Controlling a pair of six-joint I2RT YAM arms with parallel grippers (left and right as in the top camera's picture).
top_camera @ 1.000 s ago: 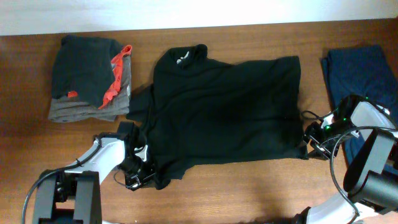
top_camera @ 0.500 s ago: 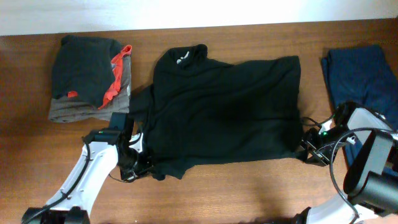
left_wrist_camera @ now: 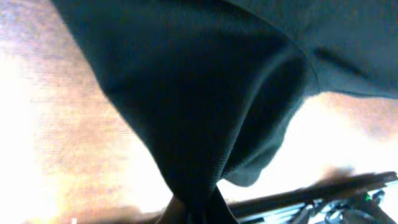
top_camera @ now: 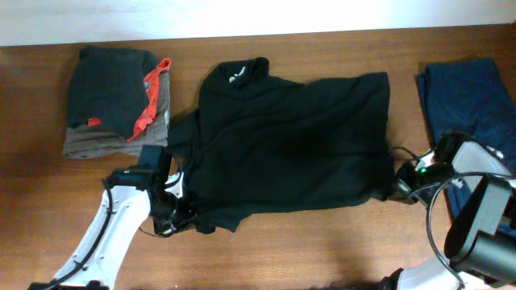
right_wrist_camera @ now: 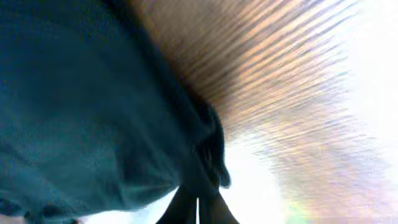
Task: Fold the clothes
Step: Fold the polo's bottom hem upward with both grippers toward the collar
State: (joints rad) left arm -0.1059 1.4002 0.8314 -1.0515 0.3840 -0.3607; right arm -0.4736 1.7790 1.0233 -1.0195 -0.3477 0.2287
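Two pinches now: right gripper just clamped the shirt near-right, left gripper already holding near-left, so lifting's probably next.

Brown wood-grain bench, seen from overhead, bearing 3 groups of cloth. Centre: black shirt, spread out and wrinkled, collar toward the far edge. Left, just beside its sleeve: folded pile, a dark garment on top of grey cloth, with a red-orange strip showing at the side. Right, apart from the shirt: navy garment, reaching the frame edge
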